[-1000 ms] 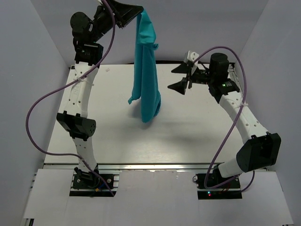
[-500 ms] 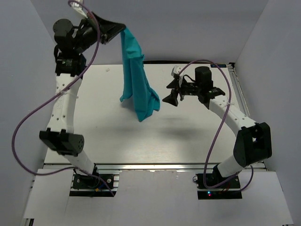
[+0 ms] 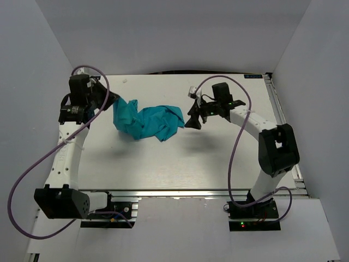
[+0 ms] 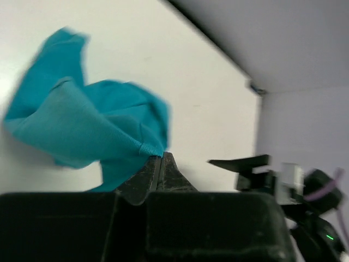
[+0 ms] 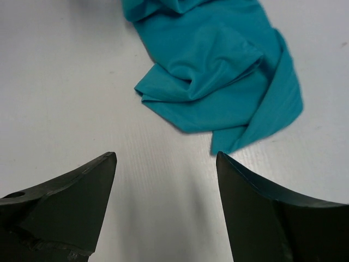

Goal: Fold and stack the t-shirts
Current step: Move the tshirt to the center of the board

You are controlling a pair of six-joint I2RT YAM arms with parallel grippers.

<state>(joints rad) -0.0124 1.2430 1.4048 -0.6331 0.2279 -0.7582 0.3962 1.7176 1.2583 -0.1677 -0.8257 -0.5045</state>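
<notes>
The teal t-shirt point(image 3: 147, 121) lies crumpled on the white table, left of centre. My left gripper point(image 3: 113, 102) is shut on an edge of the t-shirt point(image 4: 92, 128) at its left end, well above the table; its tips point(image 4: 160, 159) pinch a hem. My right gripper point(image 3: 194, 115) is open and empty, just right of the t-shirt. In the right wrist view the t-shirt point(image 5: 218, 71) lies ahead of the open gripper point(image 5: 166, 158), its nearest corner close to the right fingertip point(image 5: 223, 161).
The white table point(image 3: 180, 158) is walled by grey panels at the back and sides. Purple cables loop from both arms. The right gripper point(image 4: 240, 164) shows in the left wrist view, beyond the cloth.
My left arm swung down and left from high up, lowering the hanging t-shirt into a crumpled heap on the table. My right gripper moved left and lower, towards the cloth.
</notes>
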